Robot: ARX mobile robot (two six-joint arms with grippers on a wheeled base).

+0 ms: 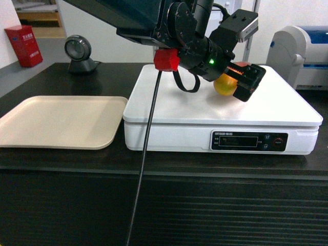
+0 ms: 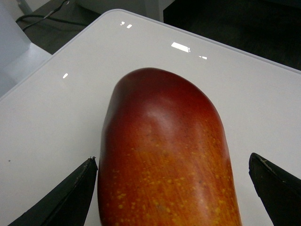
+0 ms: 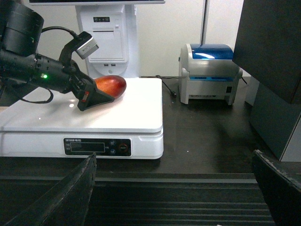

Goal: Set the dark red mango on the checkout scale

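Observation:
The dark red mango [image 1: 225, 86] [image 2: 164, 155] [image 3: 113, 84] lies on the white top of the scale [image 1: 277, 102] [image 2: 56, 117] [image 3: 136, 108], which stands on the black checkout [image 1: 205, 205] [image 3: 207, 136]. My left gripper [image 1: 246, 82] [image 2: 173, 162] [image 3: 104, 92] straddles the mango and is open. One black finger [image 2: 70, 197] is nearly against the fruit's side, and a gap shows at the other one. My right gripper [image 3: 174, 162] hangs open in front of the ribbed counter face, with nothing between its fingers. It does not show in the head view.
A beige tray [image 1: 56, 123] lies left of the scale. At the back stand a round scanner [image 1: 78, 51] and a red box [image 1: 24, 46]. A label printer [image 1: 302, 48] [image 3: 209, 70] sits right of the scale. A black cable [image 1: 146, 154] hangs down over the counter front.

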